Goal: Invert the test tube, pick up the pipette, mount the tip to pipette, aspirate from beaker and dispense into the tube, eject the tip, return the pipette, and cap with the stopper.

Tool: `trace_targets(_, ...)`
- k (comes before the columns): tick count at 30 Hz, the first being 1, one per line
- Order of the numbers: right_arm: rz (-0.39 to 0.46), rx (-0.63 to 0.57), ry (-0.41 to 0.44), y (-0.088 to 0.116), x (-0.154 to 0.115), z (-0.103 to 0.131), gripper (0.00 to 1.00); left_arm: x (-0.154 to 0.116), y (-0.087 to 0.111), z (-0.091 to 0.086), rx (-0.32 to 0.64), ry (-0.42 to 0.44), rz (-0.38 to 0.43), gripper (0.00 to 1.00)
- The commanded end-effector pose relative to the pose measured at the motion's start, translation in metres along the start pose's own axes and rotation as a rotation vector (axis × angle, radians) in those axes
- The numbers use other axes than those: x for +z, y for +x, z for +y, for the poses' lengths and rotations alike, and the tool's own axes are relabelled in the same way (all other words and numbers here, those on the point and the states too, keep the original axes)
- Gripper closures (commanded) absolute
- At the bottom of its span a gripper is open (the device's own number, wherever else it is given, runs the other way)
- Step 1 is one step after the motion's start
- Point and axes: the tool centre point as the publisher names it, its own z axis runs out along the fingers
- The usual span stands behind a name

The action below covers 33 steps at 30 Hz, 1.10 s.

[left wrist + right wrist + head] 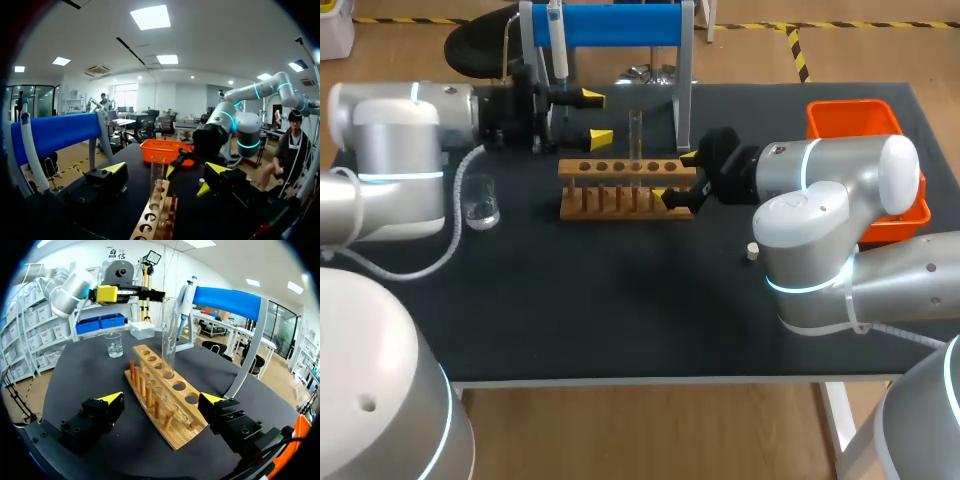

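On the black tabletop [620,300], pretty much dead center, there's the wooden rack [620,192] with the test tube [635,135] standing upright in one of its holes. The right pincer [677,177] is spread wide and sits at the rack's right end, one yellow-tipped finger on each side of the wood. From its wrist view neither finger looks like it's touching the rack, and the tube is just ahead of it. The left pincer [597,118] is spread open too, up behind the rack's left half and pointing toward the tube, but apart from it.

The pipette [558,45] hangs on the blue-topped stand [620,22] at the back of the tabletop, close to the left pincer. The glass beaker [480,203] is off to the left, well apart from the rack. The little pale stopper [752,251] lies by the right arm, and the orange bin [853,118] sits at the right edge.
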Motion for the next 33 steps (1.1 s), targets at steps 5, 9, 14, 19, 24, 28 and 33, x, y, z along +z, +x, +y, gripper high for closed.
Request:
trace_targets(5, 0.001, 0.000, 0.000, 0.000, -0.001, 0.000, 0.00, -0.002, 0.007, -0.004, -0.001, -0.021, -0.026, 0.00)
trace_targets(9, 0.001, 0.000, 0.000, 0.000, -0.001, 0.000, 0.00, -0.002, 0.007, -0.004, -0.001, -0.021, -0.026, 0.00)
trace_targets(14, 0.001, 0.000, 0.000, 0.000, -0.001, 0.000, 0.00, -0.002, 0.007, -0.004, -0.001, -0.021, -0.026, 0.00)
trace_targets(19, 0.001, 0.000, 0.000, 0.000, -0.001, 0.000, 0.00, -0.049, -0.003, 0.002, -0.017, -0.055, -0.154, 0.00)
trace_targets(24, 0.001, 0.000, 0.000, 0.000, -0.001, 0.000, 0.00, -0.112, -0.015, 0.012, -0.042, -0.085, -0.323, 0.00)
trace_targets(28, 0.001, 0.000, 0.000, 0.000, -0.001, 0.000, 0.00, -0.155, -0.024, 0.017, -0.058, -0.117, -0.458, 0.00)
trace_targets(33, 0.001, 0.000, 0.000, 0.000, -0.001, 0.000, 0.00, -0.200, -0.034, 0.028, -0.099, -0.154, -0.604, 0.00)
